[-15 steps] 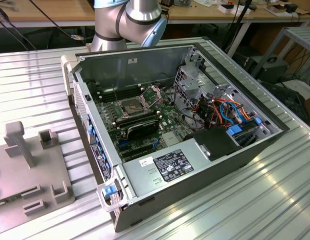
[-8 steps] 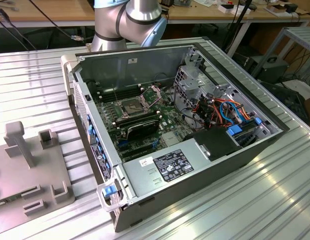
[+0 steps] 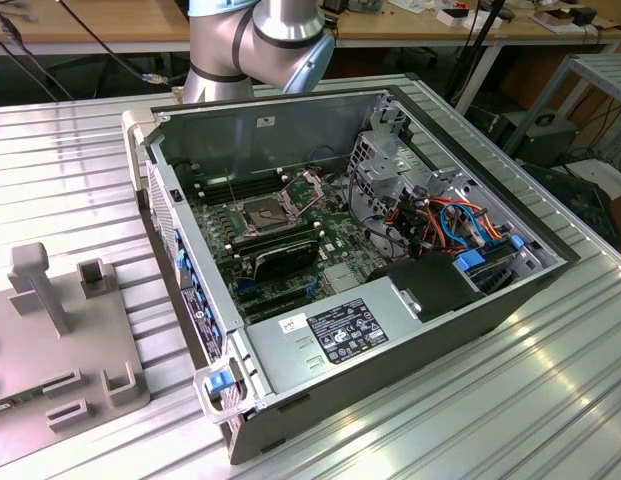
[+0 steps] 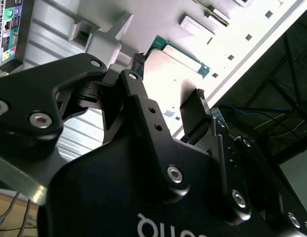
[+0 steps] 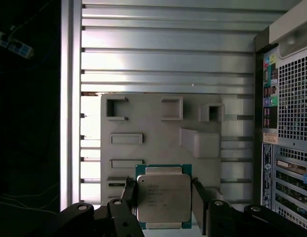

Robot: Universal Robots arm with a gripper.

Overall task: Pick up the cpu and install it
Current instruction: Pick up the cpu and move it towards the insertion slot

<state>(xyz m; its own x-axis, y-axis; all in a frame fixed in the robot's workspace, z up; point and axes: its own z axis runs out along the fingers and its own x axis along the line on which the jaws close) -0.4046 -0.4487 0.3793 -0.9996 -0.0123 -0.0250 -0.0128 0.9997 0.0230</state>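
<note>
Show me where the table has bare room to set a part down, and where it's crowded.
Free: the ribbed table strip on the exterior view's right of the computer case, and the patch beyond the grey fixture plate. Crowded: inside the case, around the cables.

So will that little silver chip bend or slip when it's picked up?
Probably stiff: the cpu is a flat, metal-topped square on a green board. Its smooth top looks slippery, so the edges seem the safer hold. Being thin and flat, it likely won't roll or tip, and it looks light for its size.
</note>
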